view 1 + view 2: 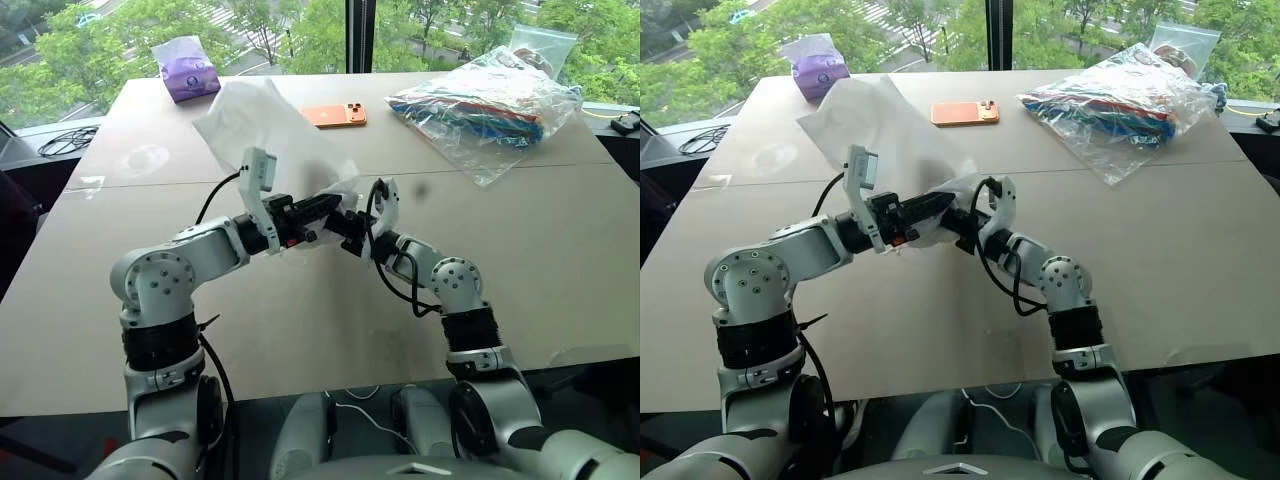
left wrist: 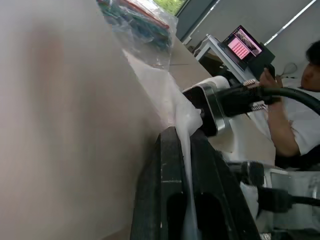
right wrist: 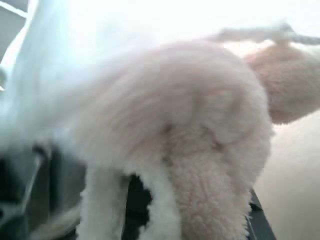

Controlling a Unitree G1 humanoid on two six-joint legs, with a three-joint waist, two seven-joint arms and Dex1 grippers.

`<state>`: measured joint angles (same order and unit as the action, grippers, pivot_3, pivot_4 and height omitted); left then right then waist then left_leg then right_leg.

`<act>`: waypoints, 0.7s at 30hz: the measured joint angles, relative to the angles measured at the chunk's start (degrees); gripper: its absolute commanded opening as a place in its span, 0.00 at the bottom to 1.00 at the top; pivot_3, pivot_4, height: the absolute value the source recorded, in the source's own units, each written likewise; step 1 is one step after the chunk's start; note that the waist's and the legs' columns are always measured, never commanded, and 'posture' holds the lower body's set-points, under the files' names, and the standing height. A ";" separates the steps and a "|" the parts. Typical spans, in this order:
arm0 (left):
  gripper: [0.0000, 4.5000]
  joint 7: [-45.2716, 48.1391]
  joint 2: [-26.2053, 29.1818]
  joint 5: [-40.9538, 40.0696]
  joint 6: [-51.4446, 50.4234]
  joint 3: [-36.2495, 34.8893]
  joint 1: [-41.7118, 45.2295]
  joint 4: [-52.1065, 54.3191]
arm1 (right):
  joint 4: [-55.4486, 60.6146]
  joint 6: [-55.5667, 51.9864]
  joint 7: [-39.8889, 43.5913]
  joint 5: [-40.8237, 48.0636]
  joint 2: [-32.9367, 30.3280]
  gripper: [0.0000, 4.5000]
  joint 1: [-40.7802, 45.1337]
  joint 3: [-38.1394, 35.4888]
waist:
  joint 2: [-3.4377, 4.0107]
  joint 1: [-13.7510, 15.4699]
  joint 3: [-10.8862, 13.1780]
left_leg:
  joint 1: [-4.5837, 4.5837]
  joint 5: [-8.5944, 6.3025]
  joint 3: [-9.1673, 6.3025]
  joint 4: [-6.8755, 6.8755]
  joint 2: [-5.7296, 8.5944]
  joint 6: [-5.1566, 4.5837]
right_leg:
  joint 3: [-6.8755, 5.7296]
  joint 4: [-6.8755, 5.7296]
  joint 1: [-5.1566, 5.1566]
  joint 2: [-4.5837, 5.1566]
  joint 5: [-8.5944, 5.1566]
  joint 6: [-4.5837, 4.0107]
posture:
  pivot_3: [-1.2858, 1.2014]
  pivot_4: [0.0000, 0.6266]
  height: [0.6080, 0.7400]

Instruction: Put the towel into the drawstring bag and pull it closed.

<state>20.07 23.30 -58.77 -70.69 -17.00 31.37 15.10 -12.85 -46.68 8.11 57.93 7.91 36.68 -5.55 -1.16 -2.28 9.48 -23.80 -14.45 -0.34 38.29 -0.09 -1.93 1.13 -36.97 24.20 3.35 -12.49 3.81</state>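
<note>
Above the middle of the table my two grippers meet tip to tip. The drawstring bag (image 1: 262, 125), thin white semi-sheer fabric, rises from them toward the far left. My left gripper (image 1: 328, 208) is shut on the bag's fabric, which runs pinched between its black fingers (image 2: 170, 170) in the left wrist view. My right gripper (image 1: 347, 226) is shut on the towel (image 3: 200, 125), a pale pink fluffy bundle pressed against the bag's white cloth. From the head views the towel is hidden behind the bag and the fingers.
A purple tissue pack (image 1: 188, 70) lies at the far left of the table, an orange phone (image 1: 335, 115) at the far middle, and a big clear plastic bag (image 1: 490, 105) of colourful items at the far right. A person (image 2: 300, 105) sits by a laptop (image 2: 246, 44) to the right of the table.
</note>
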 measured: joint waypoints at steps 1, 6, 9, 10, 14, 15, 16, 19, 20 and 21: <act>0.00 0.18 0.38 -0.16 -0.10 0.00 -0.26 0.04 | -0.83 0.69 -0.50 1.94 0.02 0.01 0.35 -1.62 | 0.00 -0.01 0.00 | 0.00 0.00 0.00 0.00 0.00 0.00 | 0.00 0.00 0.00 0.00 0.00 0.00 | 0.52 0.24 1.00; 0.00 0.09 0.85 -2.37 -0.26 -0.16 -0.95 0.04 | -2.90 4.55 -4.24 13.01 0.03 0.01 1.35 -9.13 | 0.01 -0.02 0.01 | 0.00 0.00 0.00 0.00 0.00 0.00 | 0.01 0.00 0.00 0.00 0.00 0.00 | 0.52 0.24 1.00; 0.00 -0.39 0.73 -2.95 -0.25 0.33 -0.98 0.04 | -2.96 4.95 -5.64 17.34 0.04 0.01 1.38 -9.74 | 0.05 -0.21 0.03 | 0.02 -0.04 0.02 -0.01 -0.03 -0.07 | 0.04 -0.02 0.01 -0.04 0.00 0.00 | 0.52 0.24 1.00; 0.00 -0.53 0.65 -3.22 -0.18 0.80 -1.14 0.09 | -2.96 4.91 -6.72 20.64 0.04 0.01 1.39 -10.05 | 0.07 -0.17 0.04 | 0.01 -0.04 0.01 -0.01 -0.03 -0.08 | 0.03 -0.02 0.01 -0.04 0.00 -0.01 | 0.52 0.24 1.00; 0.00 -1.02 -0.31 -3.19 0.41 2.26 -1.54 0.13 | -2.66 4.20 -8.82 25.52 0.03 0.01 1.38 -8.87 | 0.08 -0.11 0.05 | 0.01 -0.07 0.04 0.00 -0.03 -0.12 | 0.05 -0.01 0.00 -0.03 0.00 -0.01 | 0.52 0.24 1.00; 0.00 -1.04 -0.41 -3.18 0.80 2.89 -1.53 0.14 | -2.22 3.97 -8.85 25.01 0.02 0.01 1.38 -7.64 | 0.10 -0.17 0.06 | 0.01 -0.07 0.07 0.00 -0.03 -0.13 | 0.08 -0.01 0.00 -0.04 0.00 -0.01 | 0.52 0.24 1.00; 0.00 -1.05 -0.61 -3.18 1.03 3.55 -1.48 0.14 | -1.35 3.64 -8.76 23.50 0.00 0.01 1.38 -5.92 | 0.13 -0.19 0.08 | 0.02 -0.07 0.07 0.00 -0.03 -0.13 | 0.08 -0.02 0.01 -0.05 0.00 -0.01 | 0.52 0.24 1.00; 0.00 -1.43 -0.93 -2.57 1.51 3.57 -0.28 -0.83 | 1.20 3.68 -6.53 14.83 -0.39 0.01 1.41 -0.08 | 0.15 -0.14 0.09 | 0.01 -0.07 0.04 0.00 -0.04 -0.13 | 0.07 -0.02 0.03 -0.12 0.00 -0.01 | 0.52 0.24 1.00; 0.00 -1.20 -0.80 -2.56 1.51 3.55 0.03 -1.43 | 2.06 4.11 -5.40 11.84 -0.96 0.01 1.71 0.84 | 0.17 -0.08 0.10 | 0.01 -0.07 0.05 0.00 -0.04 -0.13 | 0.08 -0.02 0.02 -0.12 -0.01 -0.01 | 0.52 0.24 1.00; 0.00 -0.61 -0.89 -2.58 1.51 3.60 0.38 -2.64 | 3.34 4.48 -3.29 7.71 -2.48 0.01 1.93 2.56 | 0.17 0.10 0.10 | 0.00 -0.07 0.03 0.02 -0.02 -0.13 | 0.05 0.00 0.00 -0.12 -0.01 0.00 | 0.52 0.24 1.00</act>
<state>19.46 22.40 -61.35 -69.18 -13.40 31.75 12.46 -9.52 -42.20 4.82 65.63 5.43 38.61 -2.98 -0.99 -2.18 9.58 -23.80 -14.52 -0.32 38.32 -0.11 -2.06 1.18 -36.97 24.20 3.23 -12.50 3.81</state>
